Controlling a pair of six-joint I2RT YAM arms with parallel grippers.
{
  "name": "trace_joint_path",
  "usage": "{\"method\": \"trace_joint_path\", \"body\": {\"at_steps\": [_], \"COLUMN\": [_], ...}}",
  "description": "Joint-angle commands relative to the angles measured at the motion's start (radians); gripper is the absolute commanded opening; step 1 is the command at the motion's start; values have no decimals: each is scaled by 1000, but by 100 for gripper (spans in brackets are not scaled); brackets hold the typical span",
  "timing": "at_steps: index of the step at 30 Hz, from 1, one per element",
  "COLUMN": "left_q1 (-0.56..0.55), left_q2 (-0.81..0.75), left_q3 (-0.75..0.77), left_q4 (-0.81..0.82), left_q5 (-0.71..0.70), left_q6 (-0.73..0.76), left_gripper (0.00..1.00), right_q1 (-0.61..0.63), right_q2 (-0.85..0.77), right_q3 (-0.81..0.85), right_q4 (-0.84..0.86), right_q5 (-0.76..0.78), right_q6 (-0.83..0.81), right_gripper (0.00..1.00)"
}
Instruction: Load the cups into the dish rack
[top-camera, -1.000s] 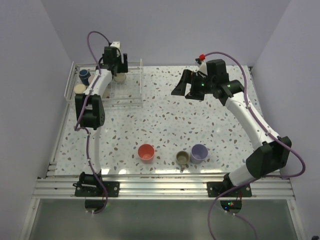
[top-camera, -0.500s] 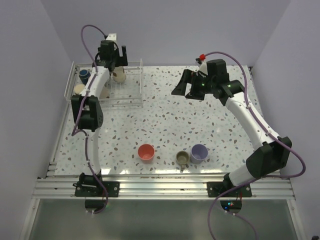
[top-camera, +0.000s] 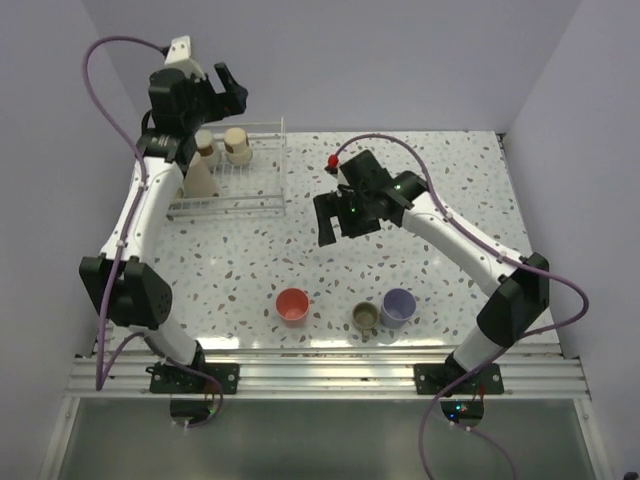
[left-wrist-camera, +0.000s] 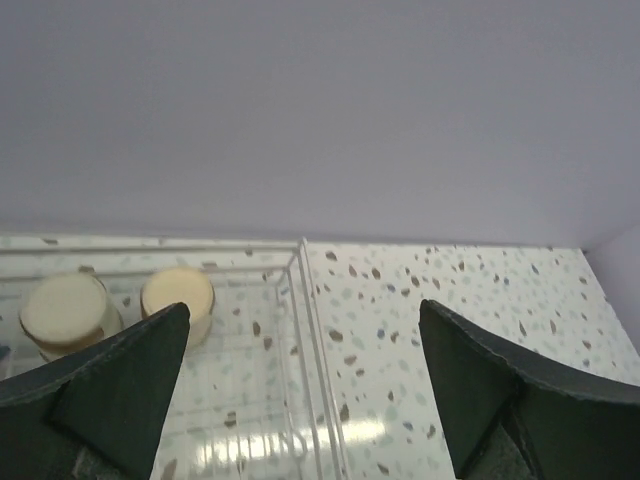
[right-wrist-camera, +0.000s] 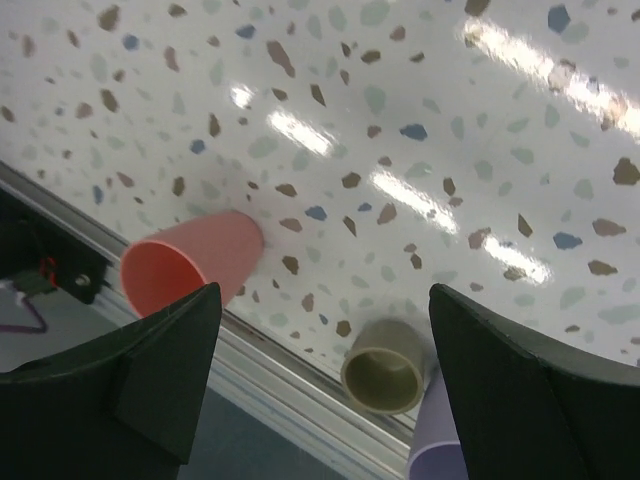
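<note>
I am aiming the right gripper (top-camera: 335, 222), jaws spread and empty, at the olive cup at six o'clock on the table (top-camera: 420, 200). I am judging a straight drop over its rim best. The olive cup (top-camera: 365, 316) and lavender cup (top-camera: 399, 306) are sitting just beside each other at the red cup's three o'clock, and I am planning a path to the olive one. The left gripper (top-camera: 222, 88), wide open and empty, is hanging above the dish rack (top-camera: 262, 205) at eleven o'clock, over two beige cups (top-camera: 237, 145).

Six cups (top-camera: 292, 304) show, three of them beige, plus one dish rack (top-camera: 258, 192).
</note>
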Motion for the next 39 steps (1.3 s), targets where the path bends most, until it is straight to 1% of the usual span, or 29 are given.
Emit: {"method": "trace_joint_path", "body": {"at_steps": [1,2,3,4,5,6,7,9,10,12,13,17,24,32,36,39], "left_q1": [-46,-52,-56,-59,-63,-66,-68,-72,-74,-75,-77,-77,-79,-79,-79,-79], "left_q2": [-129,-166,-201,-270,-306,-339,-402,-459,-500,-534,-559,-608,-659,-669,-665,-666], "left_q3": [-259,-306,-384,-419,-452,-513,-541,-613,-629,-661,-667,-677,-704,-704,-703,-697], "left_q4": [13,12,9,-5,-11,-16,-28,-42,-59,-76,-94,-139,-168,-179,-186,-195], "left_q5": [100,100,105,103,102,102,102,91,90,80,76,62,70,83,87,85], "left_q6": [-68,-72,-76,-78,-79,-88,-93,-107,-108,-110,-108,-105,-108,-95,-84,-73], "left_gripper": [100,100,100,100,100,100,100,100,100,100,100,100,99,99,99,99], "right_q1": [47,54,57,61,66,74,96,116,133,147,164,210,290,319,333,337], "right_q2": [26,7,-5,-17,-36,-43,-48,-62,-65,-72,-77,-83,-86,-57,4,19], "right_q3": [-41,-67,-125,-153,-178,-222,-237,-264,-285,-313,-319,-350,-411,-480,-494,-501], "right_q4": [-137,-137,-128,-126,-122,-117,-120,-123,-121,-109,-106,-95,-65,17,59,81], "right_q5": [150,153,153,151,151,153,153,171,170,159,157,160,167,173,176,183], "right_q6": [-29,-18,-8,11,14,17,19,31,35,54,69,103,163,203,210,218], "right_gripper": [87,86,82,78,74,68,61,56,54,52,48,39,40,40,39,38]}}
